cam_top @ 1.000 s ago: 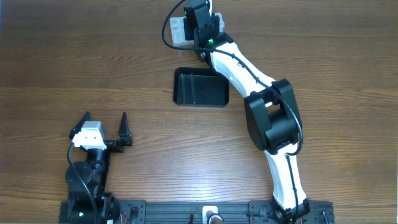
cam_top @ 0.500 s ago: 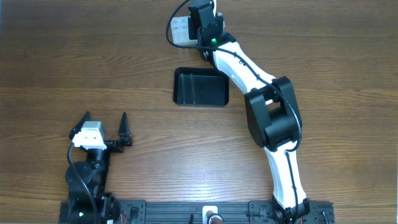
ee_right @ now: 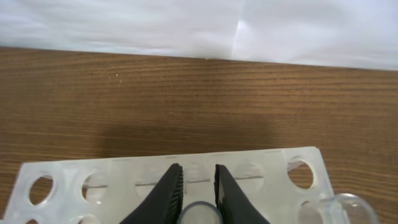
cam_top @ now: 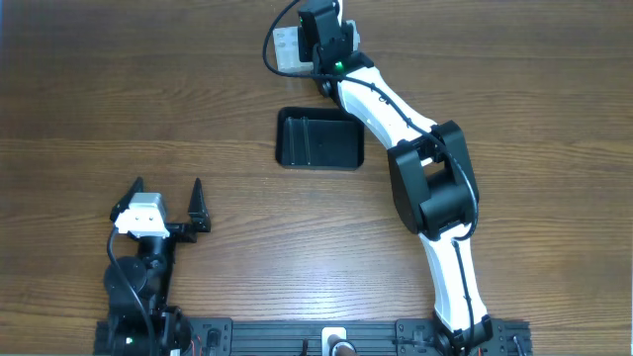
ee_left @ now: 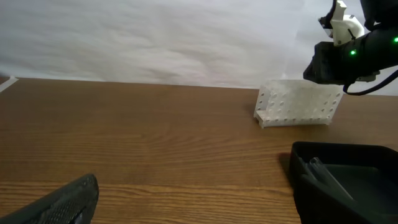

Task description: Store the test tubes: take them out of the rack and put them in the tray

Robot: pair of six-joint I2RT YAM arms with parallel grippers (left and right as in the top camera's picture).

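Observation:
The white test tube rack (cam_top: 286, 45) stands at the far middle of the table, and my right gripper (cam_top: 320, 36) hangs over it. In the right wrist view that gripper (ee_right: 198, 169) is shut on the rim of a clear test tube (ee_right: 198, 213) standing in the rack (ee_right: 74, 180). A second tube (ee_right: 346, 208) stands near the rack's end. The black tray (cam_top: 318, 140) lies just in front of the rack, and clear tubes (ee_left: 324, 175) lie inside it. My left gripper (cam_top: 166, 196) rests open at the near left, far from both.
The left wrist view takes in the rack (ee_left: 300, 106), the tray's rim (ee_left: 348, 149) and the right arm's wrist (ee_left: 348, 50) above them. A white backdrop (ee_left: 155, 37) closes off the table's far edge. Bare wood spreads across the left half.
My right gripper stayed over the rack throughout. The left arm stayed still.

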